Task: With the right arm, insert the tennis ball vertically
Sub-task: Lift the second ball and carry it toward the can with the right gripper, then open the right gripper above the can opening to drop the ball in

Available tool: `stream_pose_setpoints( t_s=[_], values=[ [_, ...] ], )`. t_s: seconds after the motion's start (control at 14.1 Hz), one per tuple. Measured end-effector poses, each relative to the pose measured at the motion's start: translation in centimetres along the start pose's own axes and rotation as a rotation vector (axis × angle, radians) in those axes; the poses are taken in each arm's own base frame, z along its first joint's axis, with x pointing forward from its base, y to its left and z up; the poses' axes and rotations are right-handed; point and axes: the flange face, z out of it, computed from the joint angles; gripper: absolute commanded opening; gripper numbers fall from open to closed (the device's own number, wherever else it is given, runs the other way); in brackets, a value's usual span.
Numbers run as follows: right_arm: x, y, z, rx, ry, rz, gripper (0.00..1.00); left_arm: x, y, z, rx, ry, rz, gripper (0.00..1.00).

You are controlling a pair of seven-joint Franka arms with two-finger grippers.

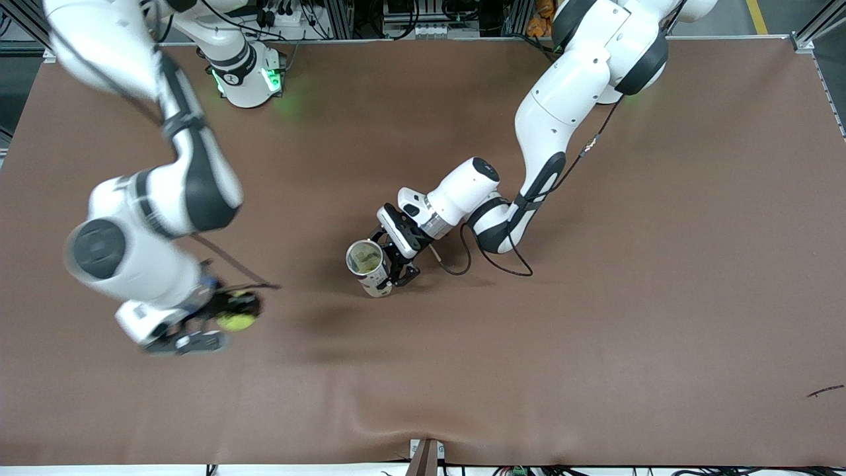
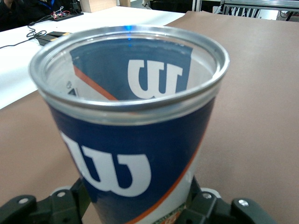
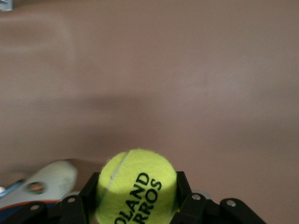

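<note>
ball in transit, can waiting

right claw (image 1: 228,322) clamped on tennis ball (image 1: 236,320), up over counter (image 1: 595,344) twd right arm's end. left claw (image 1: 391,264) clamped on open can (image 1: 367,264) mid-counter, mouth up. carry step; next needs ball centred above mouth, then straight drop.

One fuzzy yellow-green tennis ball (image 3: 135,186) printed with black lettering is in view, clamped in one of the two black two-finger grippers, the right gripper (image 1: 221,320). One clear plastic ball can (image 1: 367,263) with a silver rim and a blue label (a white W logo on it) is gripped by the left gripper (image 1: 396,264). Two white jointed arms reach over one brown table (image 1: 595,330); relative to the can, the ball lies toward the right arm's end.
</note>
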Motion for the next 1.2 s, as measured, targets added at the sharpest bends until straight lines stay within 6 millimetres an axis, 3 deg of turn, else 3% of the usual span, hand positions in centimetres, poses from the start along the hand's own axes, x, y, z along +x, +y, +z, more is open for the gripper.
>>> stream_pose_setpoints(
  t_s=[0.21, 0.42, 0.78, 0.85, 0.92, 1.2],
  values=[
    [-4.0, -8.2, 0.3, 0.019, -0.026, 0.171, 0.38, 0.0, 0.0, 0.0, 0.000, -0.001, 0.000, 0.79],
    [-6.8, -12.7, 0.8, 0.014, -0.039, 0.259, 0.41, -0.1, 0.1, 0.0, -0.002, -0.002, 0.001, 0.80],
    [-8.5, -15.0, 1.2, 0.053, -0.093, 0.332, 0.52, -0.2, 0.5, 0.1, -0.006, -0.005, 0.002, 0.80],
    [-8.7, -15.2, 1.4, 0.060, -0.108, 0.341, 0.68, -0.3, 0.5, 0.1, -0.007, -0.006, 0.002, 0.80],
    [-8.9, -15.2, 1.7, 0.058, -0.116, 0.344, 1.00, -0.3, 0.5, 0.1, -0.007, -0.006, 0.002, 0.80],
    [-9.1, -15.0, 2.9, 0.041, -0.132, 0.350, 1.00, -0.3, 0.5, 0.1, -0.007, -0.007, 0.002, 0.80]
  ],
)
